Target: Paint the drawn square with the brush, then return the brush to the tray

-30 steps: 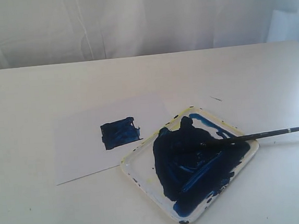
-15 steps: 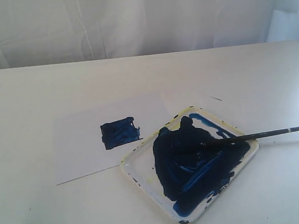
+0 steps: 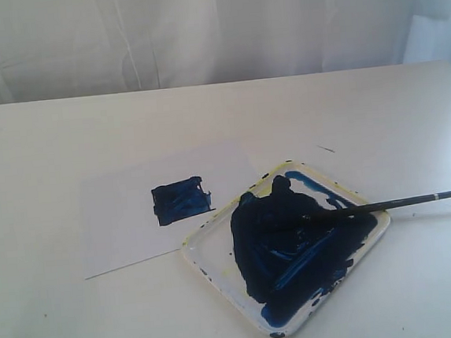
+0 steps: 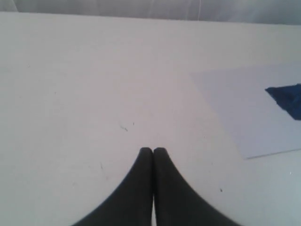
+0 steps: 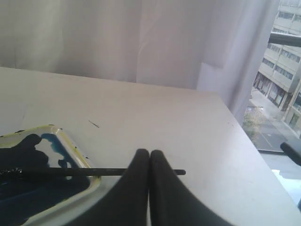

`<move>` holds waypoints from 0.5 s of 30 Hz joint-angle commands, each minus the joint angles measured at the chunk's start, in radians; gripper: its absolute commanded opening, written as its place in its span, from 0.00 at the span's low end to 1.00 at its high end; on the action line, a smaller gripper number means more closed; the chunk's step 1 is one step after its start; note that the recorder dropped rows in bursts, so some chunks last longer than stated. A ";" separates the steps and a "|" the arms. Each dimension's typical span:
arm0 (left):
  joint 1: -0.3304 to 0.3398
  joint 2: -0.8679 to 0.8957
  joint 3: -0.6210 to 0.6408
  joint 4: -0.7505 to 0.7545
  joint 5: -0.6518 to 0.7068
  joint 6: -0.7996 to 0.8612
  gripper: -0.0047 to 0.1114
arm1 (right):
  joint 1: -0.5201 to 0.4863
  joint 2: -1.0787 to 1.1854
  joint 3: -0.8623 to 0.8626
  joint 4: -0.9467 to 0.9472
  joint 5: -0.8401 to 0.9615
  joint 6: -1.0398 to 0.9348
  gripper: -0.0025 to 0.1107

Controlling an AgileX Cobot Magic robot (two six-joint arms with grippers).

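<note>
White table holds it all. A flat white paper sheet lies ahead of the left gripper, jaws pressed together. The shallow white tray, smeared with dark blue paint, sits just past the right gripper, jaws together and empty. The small blue-painted square is on the paper. The long thin black brush rests across the tray, handle poking out; a bump from the right jaws could roll it off.

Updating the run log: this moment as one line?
drawn square: painted blue | brush: lying across tray, tip inside | left end effector: shut, empty | right end effector: shut, empty
</note>
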 commanded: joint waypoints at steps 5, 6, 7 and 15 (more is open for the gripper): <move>-0.001 -0.005 0.005 0.031 0.044 0.011 0.04 | 0.003 -0.005 0.007 0.005 0.031 0.046 0.02; -0.001 -0.005 0.005 0.031 0.046 0.011 0.04 | 0.003 -0.005 0.007 0.003 0.031 0.046 0.02; -0.001 -0.005 0.005 0.031 0.053 0.011 0.04 | 0.003 -0.005 0.007 0.003 0.031 0.046 0.02; -0.001 -0.005 0.005 0.026 0.060 0.001 0.04 | 0.003 -0.005 0.007 0.001 0.028 0.046 0.02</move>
